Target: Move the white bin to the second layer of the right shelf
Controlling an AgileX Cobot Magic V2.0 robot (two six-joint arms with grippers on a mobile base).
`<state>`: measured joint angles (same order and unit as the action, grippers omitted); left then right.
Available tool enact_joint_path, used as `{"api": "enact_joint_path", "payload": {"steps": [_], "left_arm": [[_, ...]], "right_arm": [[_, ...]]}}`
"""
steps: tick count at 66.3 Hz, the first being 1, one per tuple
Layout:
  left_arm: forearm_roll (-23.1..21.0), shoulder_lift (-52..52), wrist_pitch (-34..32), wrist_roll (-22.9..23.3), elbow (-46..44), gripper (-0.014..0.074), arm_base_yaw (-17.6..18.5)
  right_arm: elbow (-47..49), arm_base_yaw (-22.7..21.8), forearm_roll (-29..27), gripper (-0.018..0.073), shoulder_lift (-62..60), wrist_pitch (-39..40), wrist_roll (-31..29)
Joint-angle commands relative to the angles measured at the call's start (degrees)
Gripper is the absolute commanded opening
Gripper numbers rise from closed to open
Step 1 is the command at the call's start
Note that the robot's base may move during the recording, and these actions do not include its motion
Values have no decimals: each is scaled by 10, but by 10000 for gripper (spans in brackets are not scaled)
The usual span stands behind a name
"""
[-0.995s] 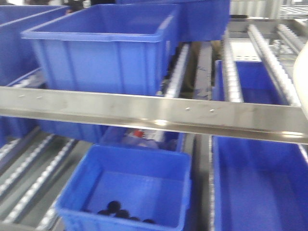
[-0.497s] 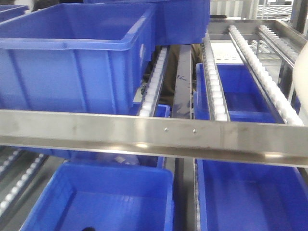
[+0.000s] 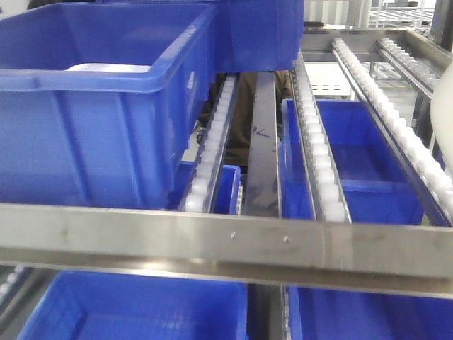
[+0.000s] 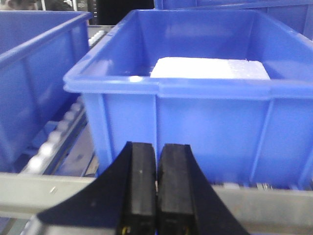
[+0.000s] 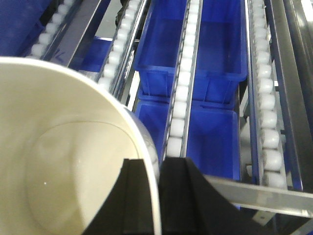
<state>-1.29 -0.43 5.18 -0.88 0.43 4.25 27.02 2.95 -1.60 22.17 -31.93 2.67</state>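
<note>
The white bin (image 5: 58, 147) is a glossy cream tub that fills the left of the right wrist view. My right gripper (image 5: 157, 169) is shut on its rim, one finger inside and one outside. The bin hangs in front of the white-roller rails (image 5: 183, 88) of the right shelf tier, near its steel front bar (image 5: 264, 196). In the front view only a sliver of the bin (image 3: 444, 106) shows at the right edge, beside the rails (image 3: 318, 163) and on the near side of the front bar (image 3: 233, 241). My left gripper (image 4: 157, 152) is shut and empty, facing a blue crate (image 4: 195, 122).
The large blue crate (image 3: 92, 120) stands on the left rails and holds a white foam block (image 4: 210, 68). Another blue crate (image 4: 29, 73) stands to its left. More blue crates (image 3: 361, 163) sit on the tier below, seen through the rails (image 5: 195, 44).
The front view has risen and moved closer: the steel bar sits lower in the picture and the left crate looks larger. The white bin stays at the right edge.
</note>
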Motion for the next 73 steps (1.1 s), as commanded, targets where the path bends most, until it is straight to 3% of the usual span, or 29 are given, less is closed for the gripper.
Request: {"api": "enact_joint_path", "payload": {"steps": [1, 73], "left_arm": [[-4, -9, -46, 2, 21, 85, 3], [-4, -9, -46, 2, 21, 85, 3]], "right_arm": [[18, -3, -1, 47, 4, 55, -2], [18, -3, -1, 47, 4, 55, -2]]}}
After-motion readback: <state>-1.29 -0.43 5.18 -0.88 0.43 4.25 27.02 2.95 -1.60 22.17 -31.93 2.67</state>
